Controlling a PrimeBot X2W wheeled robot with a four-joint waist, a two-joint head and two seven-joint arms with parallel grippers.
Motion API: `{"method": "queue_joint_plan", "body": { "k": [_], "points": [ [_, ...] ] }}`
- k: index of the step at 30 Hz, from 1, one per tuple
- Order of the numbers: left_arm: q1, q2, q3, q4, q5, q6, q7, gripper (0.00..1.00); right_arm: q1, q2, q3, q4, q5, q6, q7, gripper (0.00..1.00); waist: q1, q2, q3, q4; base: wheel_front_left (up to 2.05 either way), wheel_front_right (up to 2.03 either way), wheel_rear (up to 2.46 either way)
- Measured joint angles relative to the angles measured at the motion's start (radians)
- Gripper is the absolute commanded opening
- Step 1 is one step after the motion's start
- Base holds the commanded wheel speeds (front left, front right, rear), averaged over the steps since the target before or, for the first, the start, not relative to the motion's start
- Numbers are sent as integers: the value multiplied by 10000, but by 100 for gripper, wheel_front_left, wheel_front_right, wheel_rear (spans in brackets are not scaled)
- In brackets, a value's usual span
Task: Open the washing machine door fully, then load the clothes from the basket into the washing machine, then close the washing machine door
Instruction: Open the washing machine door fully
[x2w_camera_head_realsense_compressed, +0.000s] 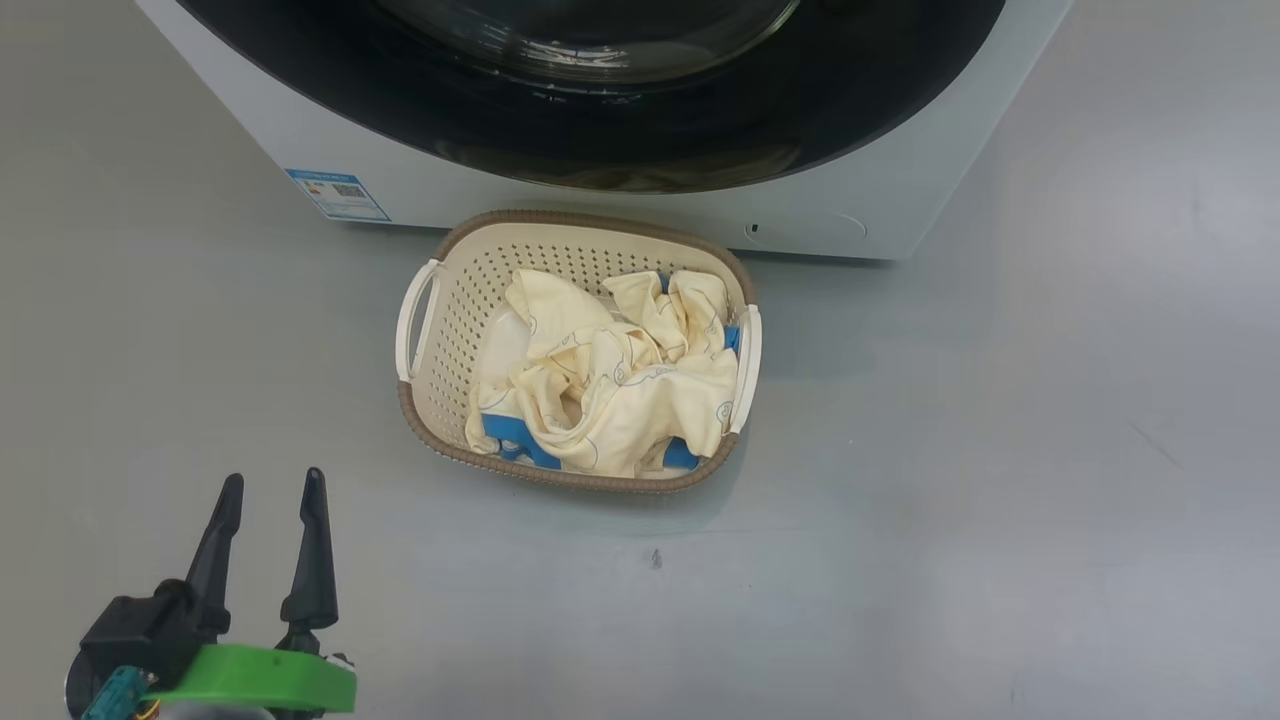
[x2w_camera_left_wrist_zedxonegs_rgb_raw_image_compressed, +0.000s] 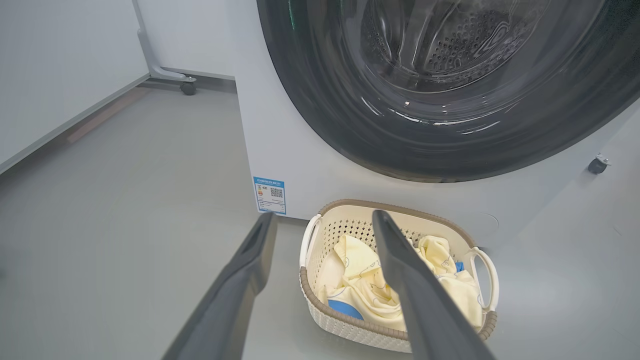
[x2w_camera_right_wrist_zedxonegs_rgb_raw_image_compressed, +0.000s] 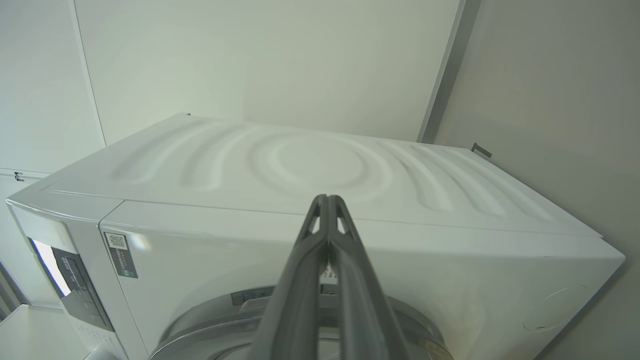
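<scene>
Dark L gripper (x2w_camera_head_realsense_compressed: 273, 477) splayed toward basket (x2w_camera_head_realsense_compressed: 590, 217); R gripper (x2w_camera_right_wrist_zedxonegs_rgb_raw_image_compressed: 327, 199) pinched, facing washing machine (x2w_camera_right_wrist_zedxonegs_rgb_raw_image_compressed: 210, 165).

- the washing machine (x2w_camera_head_realsense_compressed: 620, 215) runs off the top edge of the head view, leaving its lower front in frame.
- the door (x2w_camera_head_realsense_compressed: 600, 130) is cropped the same way, down to the bottom arc of rim and glass.
- print on the blue label (x2w_camera_head_realsense_compressed: 337, 194) is too small to read.
- the clothes (x2w_camera_head_realsense_compressed: 610, 370) lie crumpled in the basket (x2w_camera_head_realsense_compressed: 460, 320); the number of pieces cannot be told, and they cover most of its floor.
- the left gripper (x2w_camera_head_realsense_compressed: 273, 475) is cut off at its base by the bottom edge; in the left wrist view one finger (x2w_camera_left_wrist_zedxonegs_rgb_raw_image_compressed: 425, 300) blocks part of the clothes and the basket's near rim.
- in the right wrist view the right gripper (x2w_camera_right_wrist_zedxonegs_rgb_raw_image_compressed: 327, 199), fingers pressed together, hides the middle of the grey ring (x2w_camera_right_wrist_zedxonegs_rgb_raw_image_compressed: 200, 325) on the machine's front, which runs off the bottom edge.
- markings on the control panel (x2w_camera_right_wrist_zedxonegs_rgb_raw_image_compressed: 75, 285) are too small to read.
</scene>
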Motion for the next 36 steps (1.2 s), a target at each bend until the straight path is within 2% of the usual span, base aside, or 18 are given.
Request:
{"method": "queue_joint_plan", "body": {
  "k": [17,27,36],
  "points": [
    [-721,-161,-98,-470,0,0,0,100,-2189,-1011,681,-100,280,0,1837,0,1,0,1446,371,0,0,0],
    [-757,-201,119,-500,0,0,0,100,-3413,-963,1881,-61,244,0,2966,0,1,0,1917,533,0,0,0],
    [-868,-305,-21,-493,0,0,0,100,-4125,-1133,2107,157,61,0,3419,0,1,0,2042,700,0,0,0]
  ]
}}
